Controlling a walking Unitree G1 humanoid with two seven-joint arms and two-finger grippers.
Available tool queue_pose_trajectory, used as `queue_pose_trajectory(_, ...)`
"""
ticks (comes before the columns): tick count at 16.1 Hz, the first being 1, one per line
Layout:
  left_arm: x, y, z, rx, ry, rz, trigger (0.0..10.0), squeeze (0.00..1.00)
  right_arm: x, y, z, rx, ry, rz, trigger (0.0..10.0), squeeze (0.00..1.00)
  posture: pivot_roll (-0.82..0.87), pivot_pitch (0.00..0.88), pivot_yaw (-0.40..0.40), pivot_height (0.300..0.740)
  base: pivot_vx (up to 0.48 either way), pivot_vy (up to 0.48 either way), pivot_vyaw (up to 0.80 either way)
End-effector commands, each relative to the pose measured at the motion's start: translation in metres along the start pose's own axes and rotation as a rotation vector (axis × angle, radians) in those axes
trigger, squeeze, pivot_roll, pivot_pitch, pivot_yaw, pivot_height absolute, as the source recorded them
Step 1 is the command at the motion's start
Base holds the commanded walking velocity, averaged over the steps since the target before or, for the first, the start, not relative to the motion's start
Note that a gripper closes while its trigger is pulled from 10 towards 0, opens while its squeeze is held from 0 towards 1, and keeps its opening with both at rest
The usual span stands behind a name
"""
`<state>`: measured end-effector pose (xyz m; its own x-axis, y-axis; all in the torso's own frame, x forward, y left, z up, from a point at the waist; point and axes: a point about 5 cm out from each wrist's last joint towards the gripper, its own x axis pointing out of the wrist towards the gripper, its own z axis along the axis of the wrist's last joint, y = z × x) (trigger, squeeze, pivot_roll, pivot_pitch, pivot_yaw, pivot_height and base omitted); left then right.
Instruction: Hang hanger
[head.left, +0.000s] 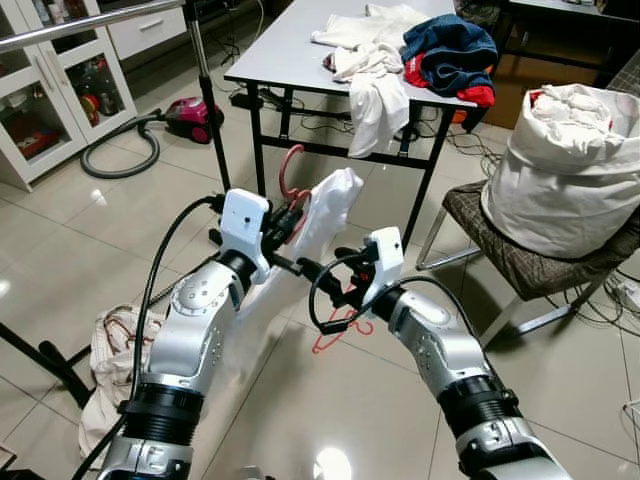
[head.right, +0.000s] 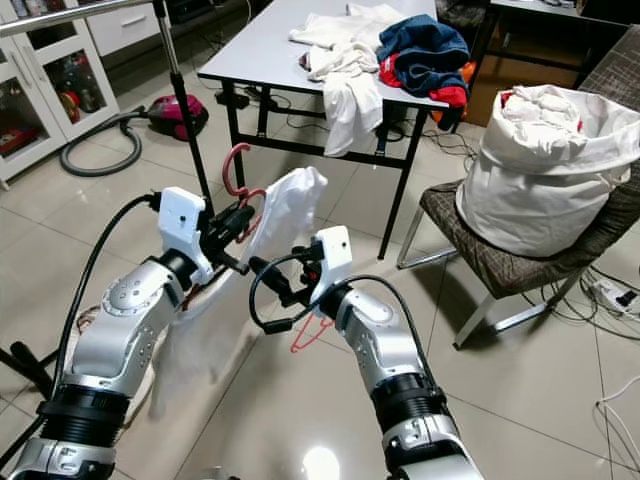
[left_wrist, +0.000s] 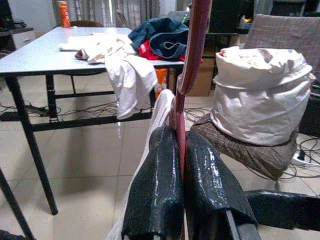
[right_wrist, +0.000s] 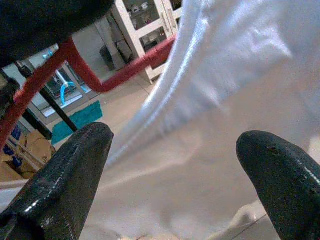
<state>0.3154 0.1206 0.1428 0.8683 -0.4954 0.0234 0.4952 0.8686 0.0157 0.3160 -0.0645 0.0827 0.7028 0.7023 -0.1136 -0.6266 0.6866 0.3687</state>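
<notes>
Left eye view: red hangers (head.left: 291, 190), two claws.

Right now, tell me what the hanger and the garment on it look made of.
Hanger: seemingly red plastic or coated wire; smooth, slightly glossy, thin curved hook, clamped in the left gripper.
Garment: white woven cloth, likely cotton; matte, soft folds, drapes limply.
</notes>
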Motion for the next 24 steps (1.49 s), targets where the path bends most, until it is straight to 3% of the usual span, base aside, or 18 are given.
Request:
queue_pose_trajectory(1, 0.002, -0.004, 0.01, 0.005, -0.036, -0.024, 10.0, 0.0, 0.004, 0.0, 0.006, -0.025, -0.015, -0.007, 10.0, 0.0, 0.09, 0.0, 0.001, 0.74, 0.0, 0.0, 0.0)
queue_pose_trajectory(24, 0.004, -0.016, 0.02, -0.046, -0.057, -0.068, 10.0, 0.0, 0.026, -0.01, 0.011, 0.167, -0.018, -0.194, 10.0, 0.0, 0.1, 0.0, -0.008, 0.74, 0.0, 0.0, 0.0)
